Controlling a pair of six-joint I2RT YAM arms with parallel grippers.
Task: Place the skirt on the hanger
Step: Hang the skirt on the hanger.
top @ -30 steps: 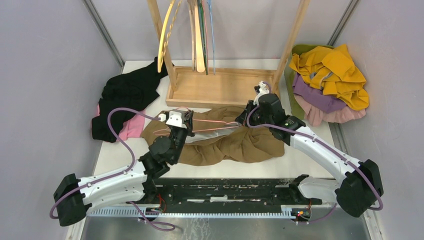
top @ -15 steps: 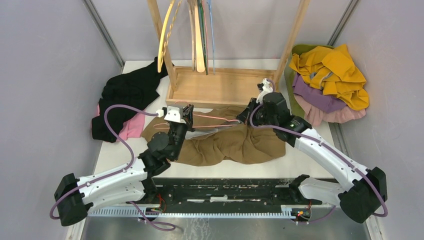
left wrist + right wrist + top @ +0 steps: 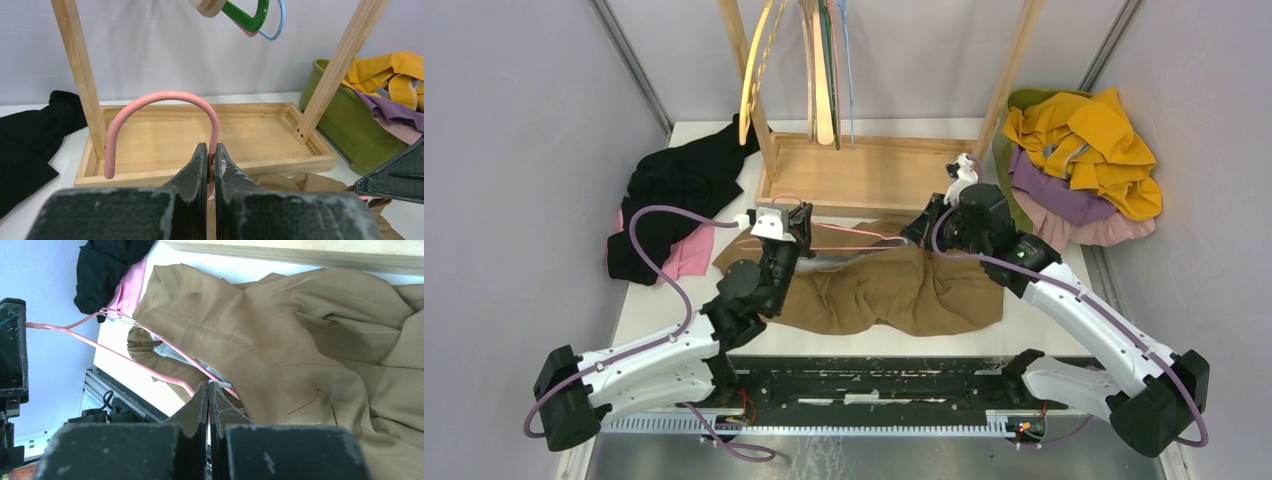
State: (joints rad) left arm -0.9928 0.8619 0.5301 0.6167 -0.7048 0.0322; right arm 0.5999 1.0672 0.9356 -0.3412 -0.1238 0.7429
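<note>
Both arms have lifted the hanger [image 3: 160,94] a little. Our left jaws pinch its hook and our right jaws pinch its far end. The skirt [image 3: 894,290] lies on the bench [image 3: 649,305] beneath, barely caught; lifting fast could shed it.

Left gripper [image 3: 796,224] and right gripper [image 3: 921,228] each pinch one end of the pink hanger [image 3: 854,247] over the crumpled tan skirt [image 3: 894,295], near the wooden rack [image 3: 864,175].
</note>
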